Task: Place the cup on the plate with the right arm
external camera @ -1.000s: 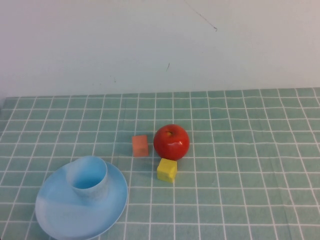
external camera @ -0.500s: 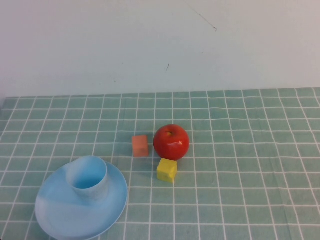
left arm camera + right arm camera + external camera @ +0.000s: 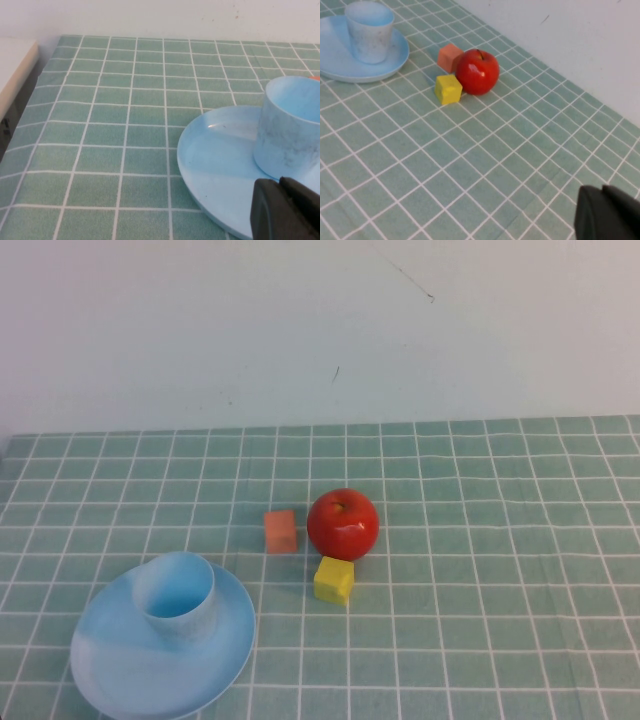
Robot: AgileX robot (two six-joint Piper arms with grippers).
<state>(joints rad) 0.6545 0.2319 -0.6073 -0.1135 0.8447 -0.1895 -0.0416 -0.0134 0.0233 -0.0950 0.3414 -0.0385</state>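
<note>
High view: cup upright on plate. My left claw and right claw sit withdrawn, apertures indiscernible. I judge no further move needed.

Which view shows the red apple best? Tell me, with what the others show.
The right wrist view: the red apple shows whole, close and unobstructed beside the yellow cube. The high view also shows it whole, but smaller. The left wrist view lacks it, showing only plate and cup.
</note>
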